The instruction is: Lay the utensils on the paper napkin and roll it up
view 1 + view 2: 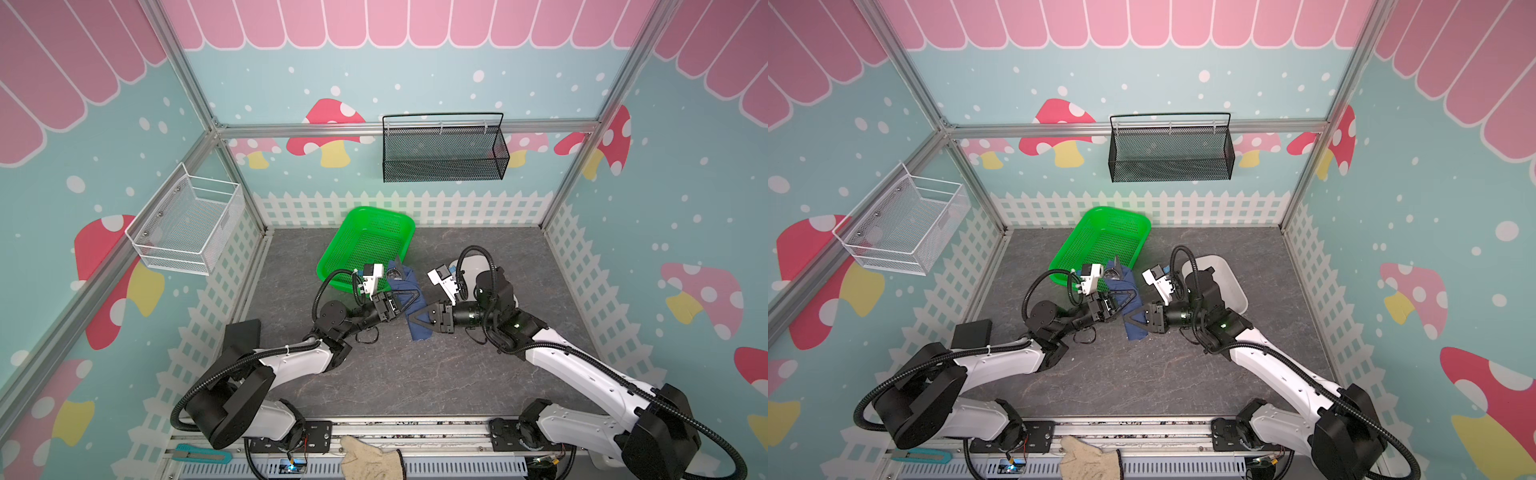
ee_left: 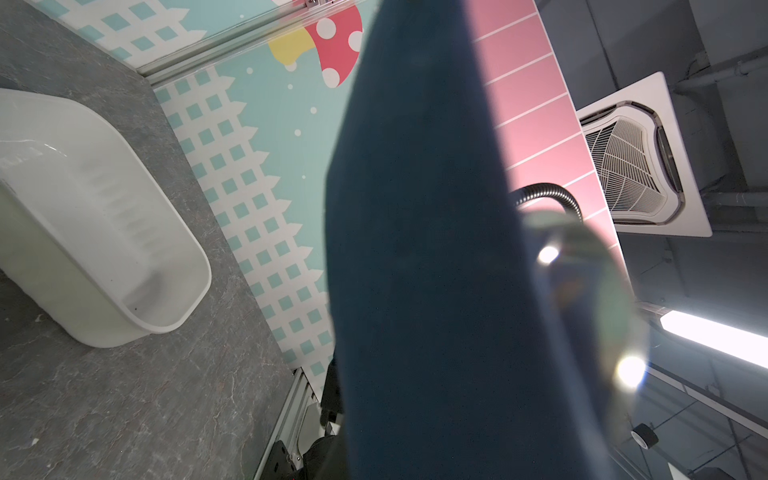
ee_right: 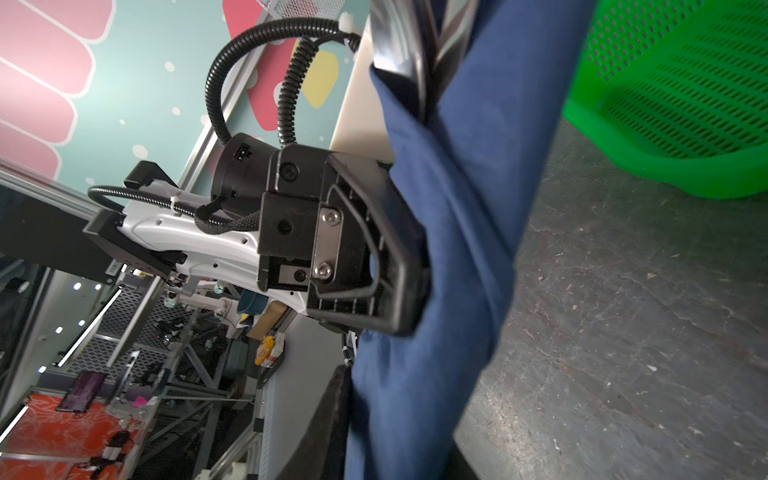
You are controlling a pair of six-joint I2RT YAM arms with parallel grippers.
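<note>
In both top views the napkin is held above the table in a long, loose roll, just in front of the basket. The spoon pokes out of its far end, by the basket. The left gripper comes at the roll from the left. The right gripper comes from the right, a bit nearer the front. Both lie over the napkin. A white tub sits behind the right arm.

In the left wrist view the napkin fills the middle, very close and dark. The spoon is a shiny blur beside it. The tub sits on the table.

In the right wrist view the left gripper is almost fully closed. It looks to pinch a fold of the napkin. The shiny utensils stick out of the roll's end. One finger of the right gripper sits tight against the roll. I cannot tell if that gripper is squeezing it. The basket is close by.
</note>
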